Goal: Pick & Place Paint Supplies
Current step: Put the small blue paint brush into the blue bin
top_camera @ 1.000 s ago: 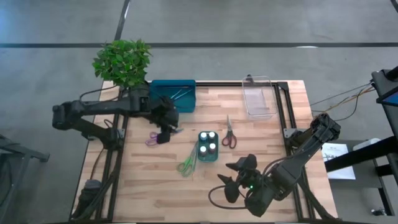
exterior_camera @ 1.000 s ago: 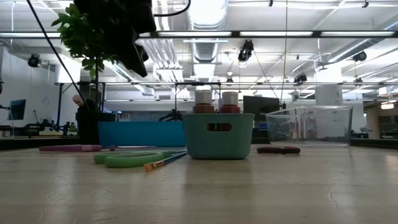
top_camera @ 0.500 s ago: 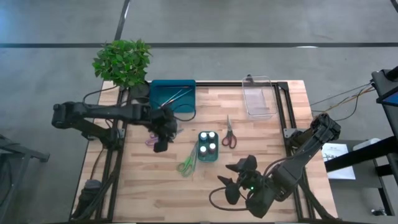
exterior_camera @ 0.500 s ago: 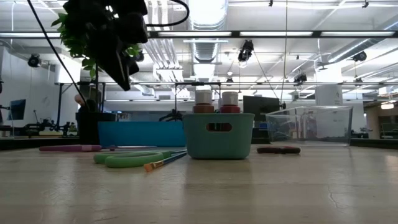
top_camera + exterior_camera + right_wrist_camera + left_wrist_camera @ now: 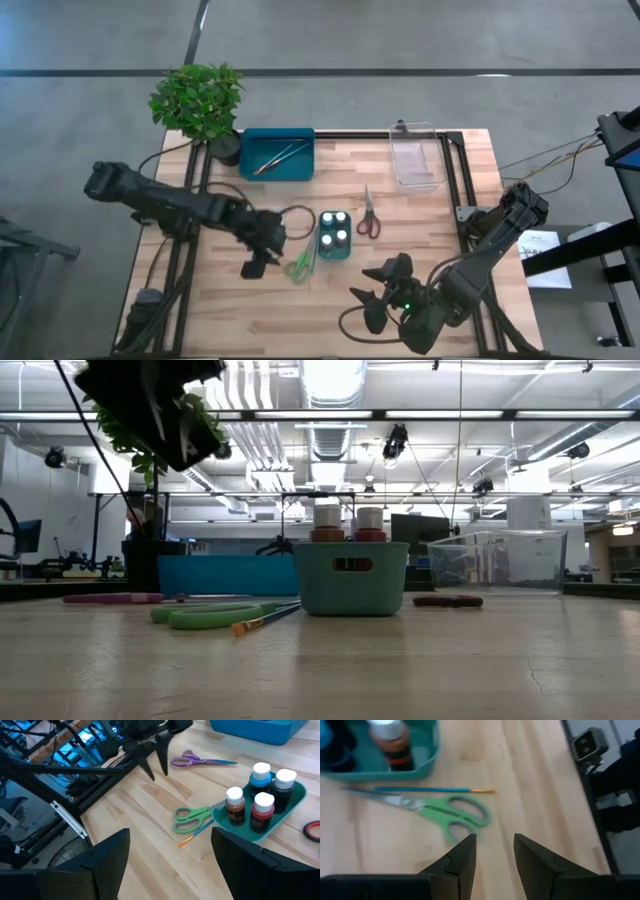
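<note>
brushes binned, scissors still out

two brushes (image 5: 277,156) lie in the blue tray (image 5: 305,166); four paint pots (image 5: 335,231) stand in the small teal tray (image 5: 334,254). green scissors (image 5: 440,812), purple scissors (image 5: 200,759), red scissors (image 5: 368,215) and one brush (image 5: 434,790) remain on the counter (image 5: 300,310). clear bin (image 5: 416,160) looks empty. left end effector (image 5: 493,854) hovers released near the green scissors; right end effector (image 5: 170,857) waits released.

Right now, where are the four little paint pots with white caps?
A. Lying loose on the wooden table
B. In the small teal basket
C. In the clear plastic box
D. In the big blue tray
B: the four white-capped paint pots stand together inside the small teal plastic basket, which sits mid-table in the high view, beside the green-handled scissors.
</note>
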Robot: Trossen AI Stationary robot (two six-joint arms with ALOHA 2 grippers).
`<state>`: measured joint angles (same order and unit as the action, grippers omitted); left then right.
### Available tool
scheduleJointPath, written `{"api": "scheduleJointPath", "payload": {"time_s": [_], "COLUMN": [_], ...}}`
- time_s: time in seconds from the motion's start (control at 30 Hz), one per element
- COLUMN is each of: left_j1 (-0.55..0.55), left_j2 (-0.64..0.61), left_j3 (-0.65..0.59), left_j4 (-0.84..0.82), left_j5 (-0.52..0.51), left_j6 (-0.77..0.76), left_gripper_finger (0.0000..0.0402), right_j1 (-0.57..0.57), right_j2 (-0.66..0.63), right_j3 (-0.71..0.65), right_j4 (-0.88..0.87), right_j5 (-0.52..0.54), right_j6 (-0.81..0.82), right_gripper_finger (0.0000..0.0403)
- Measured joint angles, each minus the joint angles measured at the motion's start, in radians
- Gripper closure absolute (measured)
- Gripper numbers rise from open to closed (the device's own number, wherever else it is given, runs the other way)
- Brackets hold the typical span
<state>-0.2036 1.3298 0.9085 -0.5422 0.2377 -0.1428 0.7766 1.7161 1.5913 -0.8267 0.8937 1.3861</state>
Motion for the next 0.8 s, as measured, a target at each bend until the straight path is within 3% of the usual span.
{"api": "scheduleJointPath", "payload": {"time_s": [0.53,0.8], "left_j1": [-0.331,-0.452], "left_j2": [0.003,0.012], "left_j3": [0.000,0.000], "left_j4": [0.114,0.175], "left_j5": [-0.203,-0.363], "left_j6": [-0.327,-0.478], "left_gripper_finger": [0.0260,0.0260], "right_j1": [0.016,0.016], "right_j2": [0.000,0.000], "right_j3": [0.000,0.000], "right_j4": [0.056,0.056], "right_j5": [0.007,0.029], "right_j6": [-0.005,-0.002], "right_gripper_finger": [0.0126,0.0126]}}
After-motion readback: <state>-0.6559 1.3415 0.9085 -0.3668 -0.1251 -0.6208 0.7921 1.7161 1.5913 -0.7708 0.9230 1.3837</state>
